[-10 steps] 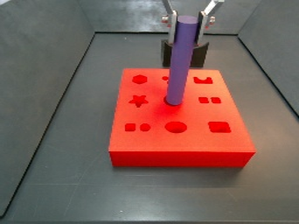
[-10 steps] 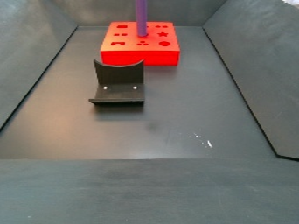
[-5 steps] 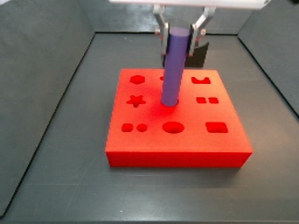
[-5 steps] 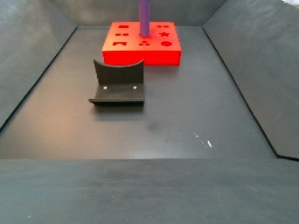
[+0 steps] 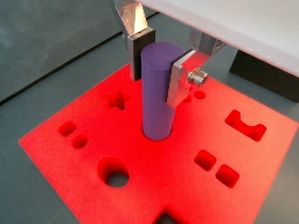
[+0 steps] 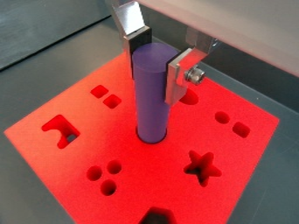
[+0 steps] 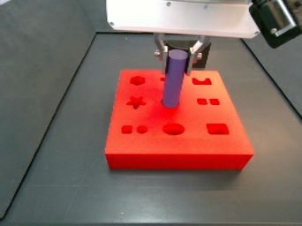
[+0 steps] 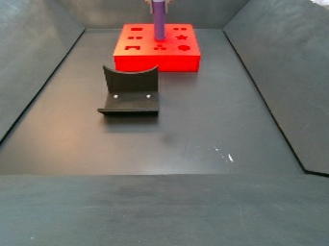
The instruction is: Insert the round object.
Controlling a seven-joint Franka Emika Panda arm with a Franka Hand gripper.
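The round object, a purple cylinder peg [image 7: 174, 79], stands upright with its lower end in a round hole near the middle of the red block [image 7: 177, 152]. The gripper [image 7: 176, 49] is directly above the block, its silver fingers clasping the peg's top from both sides. In both wrist views the peg [image 5: 158, 101] [image 6: 149, 101] sits between the dark pads of the gripper [image 5: 162, 66] [image 6: 160, 63], which look pressed against it. In a side view the peg [image 8: 160, 19] rises from the block [image 8: 141, 60] at the far end of the floor.
The red block has several other shaped holes: a star [image 7: 137, 101], a larger round hole [image 7: 175, 129], squares [image 7: 220, 129]. The dark fixture [image 8: 129, 91] stands on the floor apart from the block. Grey walls enclose the floor.
The gripper has moved down with the peg. The peg has sunk deeper into the hole, so less of it stands above the block.
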